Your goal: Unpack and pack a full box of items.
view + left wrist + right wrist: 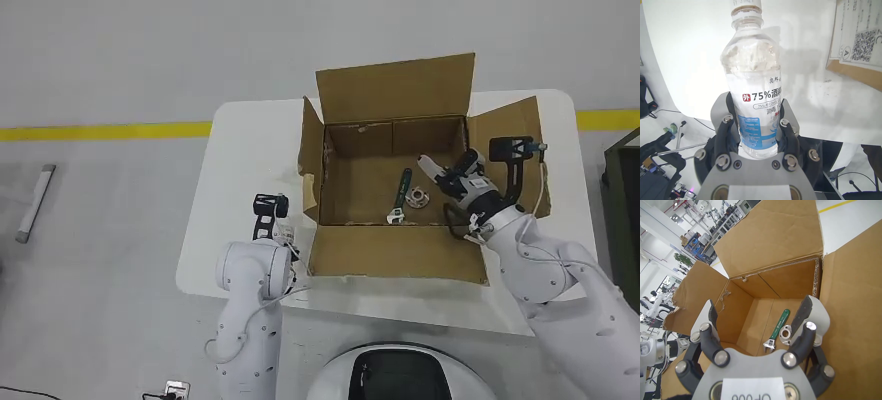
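An open cardboard box point(395, 252) stands on the white table point(240, 160). On its floor lie a green-handled wrench point(400, 193) and, touching it, a round metal flange point(419, 195). My right gripper point(441, 180) hangs over the box's right side, open and holding nothing. From the right wrist, the wrench point(779, 326) and flange point(785, 334) lie below the right gripper point(759, 308). My left gripper point(271, 209) is outside the box's left wall. It point(757, 104) is shut on a clear bottle point(753, 75) with a white label, held over the table.
All the box's flaps stand open, with the tall back flap point(395, 88) upright. A box corner with a paper label point(853, 37) lies close beside the bottle. Bare table point(687, 56) stretches left of the box. Yellow floor tape point(100, 131) runs behind.
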Action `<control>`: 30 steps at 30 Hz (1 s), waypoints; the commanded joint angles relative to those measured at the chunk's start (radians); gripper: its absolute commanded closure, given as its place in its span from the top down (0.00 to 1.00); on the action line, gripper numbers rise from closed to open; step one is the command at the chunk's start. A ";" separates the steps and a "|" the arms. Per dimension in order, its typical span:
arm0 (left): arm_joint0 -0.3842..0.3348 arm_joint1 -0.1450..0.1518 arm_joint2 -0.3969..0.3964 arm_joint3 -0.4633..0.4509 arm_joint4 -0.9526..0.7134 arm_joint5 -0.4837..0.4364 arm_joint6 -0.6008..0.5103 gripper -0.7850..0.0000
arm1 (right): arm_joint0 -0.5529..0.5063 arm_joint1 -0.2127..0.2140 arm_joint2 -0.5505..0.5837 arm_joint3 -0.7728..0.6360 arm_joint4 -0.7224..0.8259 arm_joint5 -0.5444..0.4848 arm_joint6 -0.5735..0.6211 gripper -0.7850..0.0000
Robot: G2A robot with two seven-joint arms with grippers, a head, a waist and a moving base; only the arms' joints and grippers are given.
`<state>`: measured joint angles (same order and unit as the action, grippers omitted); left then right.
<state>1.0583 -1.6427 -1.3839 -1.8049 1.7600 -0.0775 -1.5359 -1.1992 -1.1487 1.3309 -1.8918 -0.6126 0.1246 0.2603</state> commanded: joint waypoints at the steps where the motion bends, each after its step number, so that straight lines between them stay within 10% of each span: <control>1: 0.000 -0.003 0.004 0.004 -0.004 0.004 0.000 0.11 | 0.002 -0.001 0.001 0.003 -0.001 -0.002 0.002 1.00; 2: -0.002 -0.004 0.006 0.010 -0.001 0.002 0.000 0.43 | 0.003 -0.002 0.002 0.006 -0.001 -0.002 0.003 1.00; 3: -0.004 -0.006 0.007 0.013 0.002 0.001 0.000 1.00 | 0.005 -0.002 0.002 0.007 -0.003 -0.002 0.005 1.00; 18: -0.095 -0.031 -0.032 0.060 0.052 0.022 0.000 1.00 | 0.054 -0.016 -0.025 0.056 0.003 0.027 0.055 1.00; 30: -0.130 -0.042 -0.063 0.057 0.074 0.013 0.000 1.00 | 0.229 -0.067 -0.222 0.181 0.003 0.242 0.083 1.00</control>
<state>0.9285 -1.6844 -1.4473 -1.7478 1.8347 -0.0651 -1.5359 -0.9819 -1.2119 1.1272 -1.7243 -0.6034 0.3583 0.3463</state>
